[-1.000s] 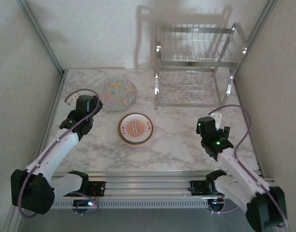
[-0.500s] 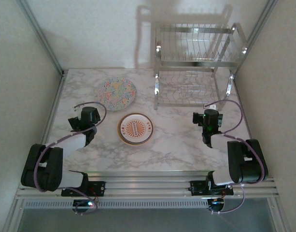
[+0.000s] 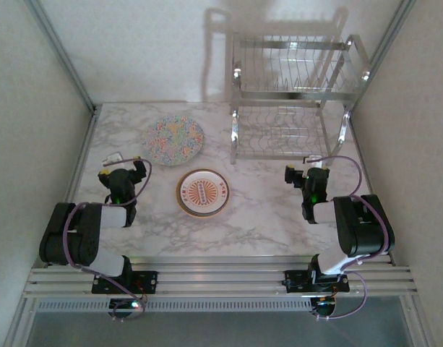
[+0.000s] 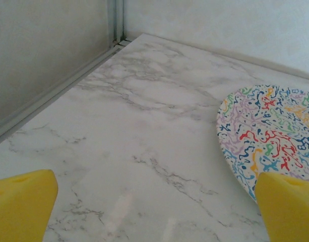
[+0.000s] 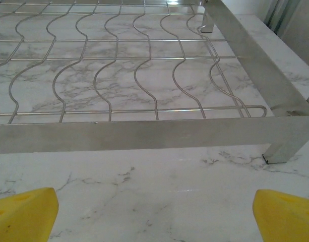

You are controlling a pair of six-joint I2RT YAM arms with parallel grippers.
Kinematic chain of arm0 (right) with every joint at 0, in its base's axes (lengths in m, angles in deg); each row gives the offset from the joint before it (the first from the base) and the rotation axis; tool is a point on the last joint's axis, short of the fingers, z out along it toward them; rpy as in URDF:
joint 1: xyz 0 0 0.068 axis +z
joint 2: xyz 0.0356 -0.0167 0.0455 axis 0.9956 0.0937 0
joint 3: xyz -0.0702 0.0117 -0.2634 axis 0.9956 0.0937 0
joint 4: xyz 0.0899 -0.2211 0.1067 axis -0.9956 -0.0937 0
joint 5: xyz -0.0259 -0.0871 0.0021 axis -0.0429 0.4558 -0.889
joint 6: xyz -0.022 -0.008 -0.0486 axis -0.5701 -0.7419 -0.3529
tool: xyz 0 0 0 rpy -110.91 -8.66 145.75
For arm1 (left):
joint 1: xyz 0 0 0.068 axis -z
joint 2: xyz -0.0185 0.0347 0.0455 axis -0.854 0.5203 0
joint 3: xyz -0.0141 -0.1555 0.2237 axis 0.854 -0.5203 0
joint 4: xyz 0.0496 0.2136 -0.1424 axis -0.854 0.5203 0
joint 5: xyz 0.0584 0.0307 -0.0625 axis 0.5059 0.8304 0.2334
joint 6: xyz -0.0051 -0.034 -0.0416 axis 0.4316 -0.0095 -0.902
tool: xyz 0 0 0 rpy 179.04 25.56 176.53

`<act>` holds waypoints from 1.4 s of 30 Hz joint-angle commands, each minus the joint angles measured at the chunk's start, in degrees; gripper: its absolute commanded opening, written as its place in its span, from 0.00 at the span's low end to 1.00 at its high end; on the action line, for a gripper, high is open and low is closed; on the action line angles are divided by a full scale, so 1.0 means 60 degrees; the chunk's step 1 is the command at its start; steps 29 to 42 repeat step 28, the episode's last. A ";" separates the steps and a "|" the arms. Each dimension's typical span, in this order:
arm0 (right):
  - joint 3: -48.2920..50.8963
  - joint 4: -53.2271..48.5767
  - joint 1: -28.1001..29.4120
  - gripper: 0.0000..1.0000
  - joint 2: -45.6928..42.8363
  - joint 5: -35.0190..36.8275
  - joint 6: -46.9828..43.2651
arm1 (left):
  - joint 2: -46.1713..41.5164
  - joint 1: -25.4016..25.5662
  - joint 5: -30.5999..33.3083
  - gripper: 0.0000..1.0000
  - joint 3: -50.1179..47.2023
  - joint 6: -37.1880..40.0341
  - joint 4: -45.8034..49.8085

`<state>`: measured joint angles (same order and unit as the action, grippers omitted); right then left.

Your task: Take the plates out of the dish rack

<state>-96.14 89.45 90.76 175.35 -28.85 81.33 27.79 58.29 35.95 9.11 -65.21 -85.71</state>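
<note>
Both arms are folded low at the near edge. My left hand (image 4: 154, 214) is spread wide, its yellow fingertips (image 4: 23, 204) far apart and nothing gripped. Between them I see only the white marble worktop (image 3: 264, 217). The round pastel-speckled plate (image 4: 270, 136) lies flat just ahead of it, to the right. Nearer the middle of the worktop, the round white plate with the orange sunburst centre and dark rim (image 3: 203, 192) lies flat too, apart from the speckled one. My right hand (image 5: 154, 214) is fully open as well and holds nothing. It faces the lower front bar of the shiny two-tier chrome wire dish rack (image 5: 144, 133), which stands at the far right.
</note>
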 commanded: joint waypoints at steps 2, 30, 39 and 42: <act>-0.0068 -0.0138 -0.0045 0.99 -0.0110 0.0163 0.0200 | 0.0122 -0.0135 -0.0203 0.99 -0.1089 0.0164 -0.2781; -0.0062 -0.0125 -0.0062 0.99 -0.0117 0.0149 0.0198 | 0.0413 -0.0086 0.0006 0.99 -0.1299 0.0154 -0.3401; -0.0062 -0.0125 -0.0062 0.99 -0.0117 0.0149 0.0198 | 0.0413 -0.0086 0.0006 0.99 -0.1299 0.0154 -0.3401; -0.0062 -0.0125 -0.0062 0.99 -0.0117 0.0149 0.0198 | 0.0413 -0.0086 0.0006 0.99 -0.1299 0.0154 -0.3401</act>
